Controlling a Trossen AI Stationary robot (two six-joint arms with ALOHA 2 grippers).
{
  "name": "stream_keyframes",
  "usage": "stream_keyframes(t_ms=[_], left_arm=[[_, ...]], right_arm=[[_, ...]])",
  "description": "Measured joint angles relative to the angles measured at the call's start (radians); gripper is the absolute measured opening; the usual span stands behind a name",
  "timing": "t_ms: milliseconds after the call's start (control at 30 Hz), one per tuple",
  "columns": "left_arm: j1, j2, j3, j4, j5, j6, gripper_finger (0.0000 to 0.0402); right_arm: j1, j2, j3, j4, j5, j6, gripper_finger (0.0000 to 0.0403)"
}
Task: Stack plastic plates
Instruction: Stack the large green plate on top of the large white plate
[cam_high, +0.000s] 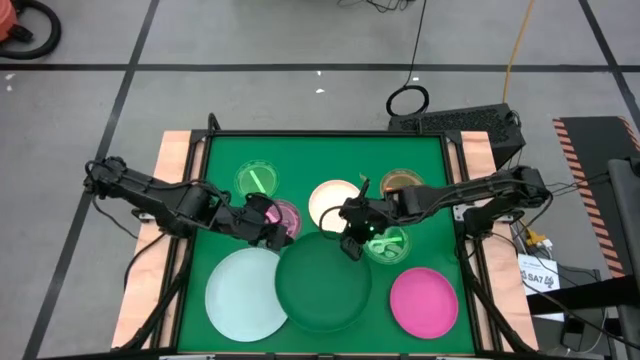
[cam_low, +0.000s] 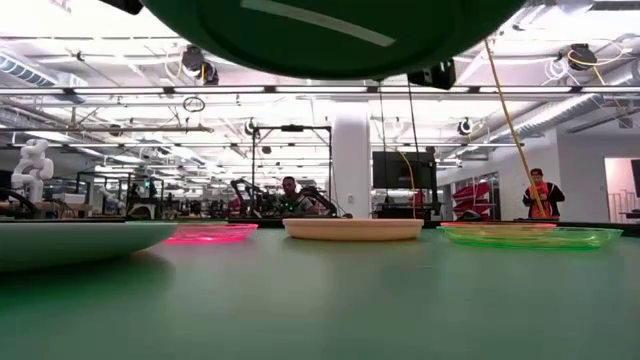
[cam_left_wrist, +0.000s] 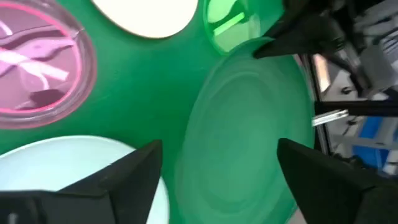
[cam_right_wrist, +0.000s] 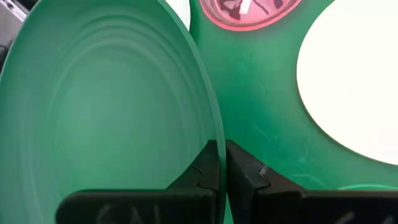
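Both arms are showing dark, jointed housings trailing black cables; the right gripper (cam_right_wrist: 221, 163) is showing matte black, blocky fingers.

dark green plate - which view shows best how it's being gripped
The right wrist view: the right gripper is pinched shut on the dark green plate at its rim. The high view shows its whole outline, overlapping the mint plate; the low view only its underside, lifted; the left wrist view its face.

Open mat (cam_high: 420, 170) btwn small plates, far edge

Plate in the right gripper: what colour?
Dark green plate, pinched at its rim by the right gripper; clearest in the right wrist view.
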Motion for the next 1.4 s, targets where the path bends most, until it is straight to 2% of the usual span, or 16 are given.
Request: stream_keyframes(t_ms=[267, 467, 567, 700, 1000, 1200, 1400], left_arm=[[-0.006, 0.071, 0.002, -0.002, -0.014, 0.049, 0.0335], [-0.005, 0.122, 0.000, 0.002, -0.015, 0.028, 0.0312], [-0.006, 0.138, 0.000, 0.002, -0.017, 0.018, 0.0280], [-0.005, 0.141, 0.000, -0.001, -0.043, 0.015, 0.0217], [-0.005, 0.142, 0.000, -0.016, -0.050, 0.107, 0.0026], [-0.005, 0.143, -0.001, -0.023, -0.032, 0.142, 0.0014], [-0.012, 0.119, 0.000, -0.065, -0.022, 0.183, 0.0013]], right_arm=[[-0.048, 0.000, 0.003, 0.023, -0.052, -0.030, 0.0005], [-0.066, 0.000, 0.004, 0.025, -0.054, -0.074, 0.0006], [-0.068, 0.000, 0.004, 0.025, -0.054, -0.083, 0.0006], [-0.066, 0.000, 0.004, 0.024, -0.057, -0.083, 0.0007], [-0.066, 0.000, 0.004, 0.020, -0.067, -0.078, 0.0008], [-0.066, -0.001, 0.004, 0.029, -0.059, -0.059, 0.0028], [-0.066, -0.002, 0.004, 0.049, -0.074, 0.023, 0.0078]])
